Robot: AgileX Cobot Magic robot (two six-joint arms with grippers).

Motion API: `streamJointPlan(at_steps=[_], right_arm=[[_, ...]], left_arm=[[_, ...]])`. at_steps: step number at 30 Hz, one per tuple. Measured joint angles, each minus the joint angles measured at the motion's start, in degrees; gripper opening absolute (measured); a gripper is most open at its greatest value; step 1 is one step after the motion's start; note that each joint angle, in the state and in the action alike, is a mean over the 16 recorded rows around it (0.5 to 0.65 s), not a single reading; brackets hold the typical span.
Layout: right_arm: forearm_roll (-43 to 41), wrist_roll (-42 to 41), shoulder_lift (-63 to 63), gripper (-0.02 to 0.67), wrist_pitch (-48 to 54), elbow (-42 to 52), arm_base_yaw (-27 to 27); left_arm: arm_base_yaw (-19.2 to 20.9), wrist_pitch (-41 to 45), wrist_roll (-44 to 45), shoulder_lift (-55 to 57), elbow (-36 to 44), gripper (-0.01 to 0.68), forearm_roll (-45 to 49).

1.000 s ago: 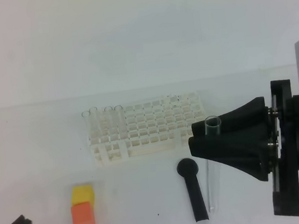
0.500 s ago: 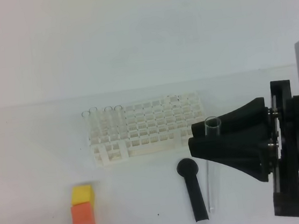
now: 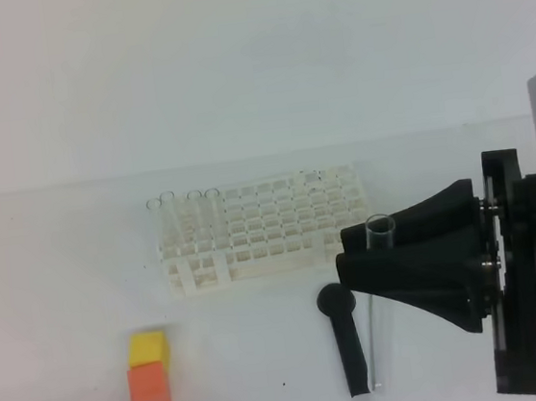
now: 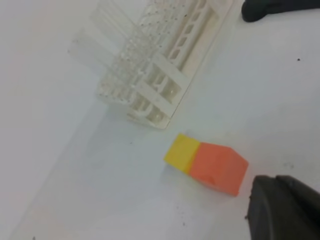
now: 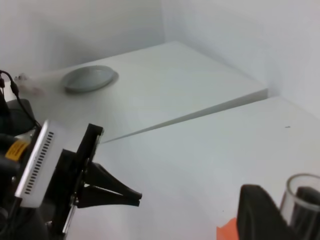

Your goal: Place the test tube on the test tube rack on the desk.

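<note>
The clear test tube hangs nearly upright, its lower end leaning slightly left, with my right gripper shut on it just under the open rim. It is held in front of the right end of the white test tube rack, which stands on the desk with four clear tubes in its left holes. The right wrist view shows the test tube rim beside one black finger. The left gripper is shut and empty, out of the high view; its fingers sit near the cubes.
A black round-headed stick lies just left of the held tube. A yellow cube and an orange cube touch each other front left, also seen as the yellow cube and orange cube before the rack.
The left gripper has drawn back out of the high view at the bottom left. The right gripper has sunk slightly, and the tube's lower end has swung a little left.
</note>
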Motion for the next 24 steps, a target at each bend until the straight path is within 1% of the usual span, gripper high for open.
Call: streamJointPlan(at_steps=[10,13,17,24], right_arm=[[-0.1,-1.1,0.4,0.120,-0.4,0.0,0.0],[-0.2,-2.0,1.1,0.120,-0.7,0.0,0.0],[-0.3,-4.3,2.5,0.120,-1.4,0.0,0.0],[-0.3,-11.0,6.0,0.120,-3.3,0.0,0.0]], left_arm=[[8.2,3.8,0.0,-7.5,0.0,-0.001,-1.9],[10.1,4.1,0.0,-8.8,0.0,-0.001,-2.0],[11.5,4.2,-0.1,-9.0,0.0,-0.001,-2.1],[11.9,4.3,-0.1,-9.0,0.0,-0.001,-2.1]])
